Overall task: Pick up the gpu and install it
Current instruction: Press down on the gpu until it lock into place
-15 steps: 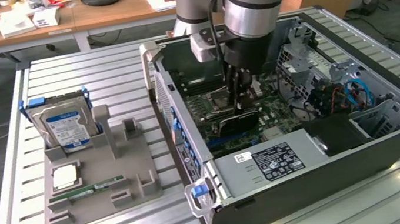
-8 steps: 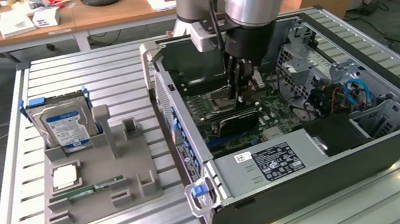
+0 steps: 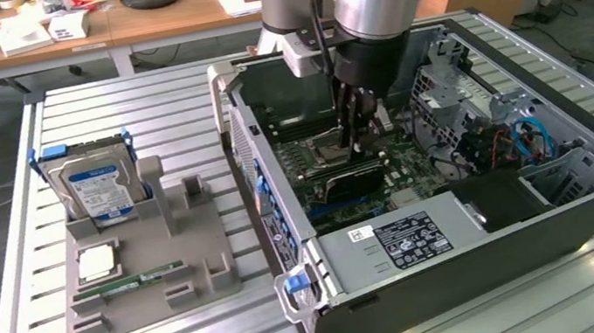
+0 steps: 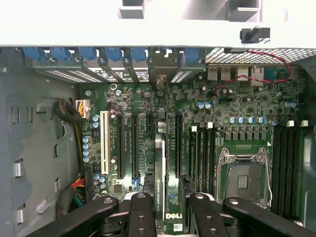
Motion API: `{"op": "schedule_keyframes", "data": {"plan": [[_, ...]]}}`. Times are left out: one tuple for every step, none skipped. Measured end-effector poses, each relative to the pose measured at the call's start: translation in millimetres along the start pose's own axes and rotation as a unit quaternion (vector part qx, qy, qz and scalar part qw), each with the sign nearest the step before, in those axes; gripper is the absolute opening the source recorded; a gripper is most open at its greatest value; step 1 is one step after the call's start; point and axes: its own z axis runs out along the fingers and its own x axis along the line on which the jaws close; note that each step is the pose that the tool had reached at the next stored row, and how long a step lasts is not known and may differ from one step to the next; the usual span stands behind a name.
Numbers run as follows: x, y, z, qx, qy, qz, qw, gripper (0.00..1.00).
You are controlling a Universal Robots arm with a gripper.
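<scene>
The gripper [image 3: 358, 132] reaches straight down into the open computer case [image 3: 586, 207], which lies on its side on the slatted metal surface [image 3: 123, 104]. Its jaws stand part-way closed across the top edge of the gpu [image 3: 347, 184], and they are not yet clamped on it. Gripping that upper edge leaves the connector edge free to meet the board, and it keeps the card upright.

From the wrist view, the gpu [image 4: 159, 173] is seen edge-on as a thin dark strip. It runs along the motherboard [image 4: 237, 98], lined up with the long black expansion slots [image 4: 120, 143] and pointing toward the rear bracket openings. It sits between those slots and the empty CPU socket [image 4: 244, 177]. A Dell label lies close by the gripper [image 4: 170, 210]. I cannot tell whether the card is fully seated or only resting at its slot.

In the exterior view the card looks low, black and flat-faced. Outside the case, a grey holder [image 3: 205, 260] carries the hard drive [image 3: 94, 188] and a green memory stick [image 3: 126, 283].
</scene>
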Motion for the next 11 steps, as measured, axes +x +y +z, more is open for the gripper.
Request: {"op": "schedule_keyframes", "data": {"plan": [[0.0,0.0,0.0,0.0000,0.0000,0.000,1.0000,0.34],[0.0,0.0,0.0,0.0000,0.0000,0.000,1.0000,0.34],[0.0,0.0,0.0,0.0000,0.0000,0.000,1.0000,0.34],[0.0,0.0,0.0,0.0000,0.0000,0.000,1.0000,0.34],[0.0,0.0,0.0,0.0000,0.0000,0.000,1.0000,0.32],[0.0,0.0,0.0,0.0000,0.0000,0.000,1.0000,0.32],[0.0,0.0,0.0,0.0000,0.0000,0.000,1.0000,0.26],[0.0,0.0,0.0,0.0000,0.0000,0.000,1.0000,0.26],[0.0,0.0,0.0,0.0000,0.0000,0.000,1.0000,0.20],[0.0,0.0,0.0,0.0000,0.0000,0.000,1.0000,0.14],[0.0,0.0,0.0,0.0000,0.0000,0.000,1.0000,0.11]]}}
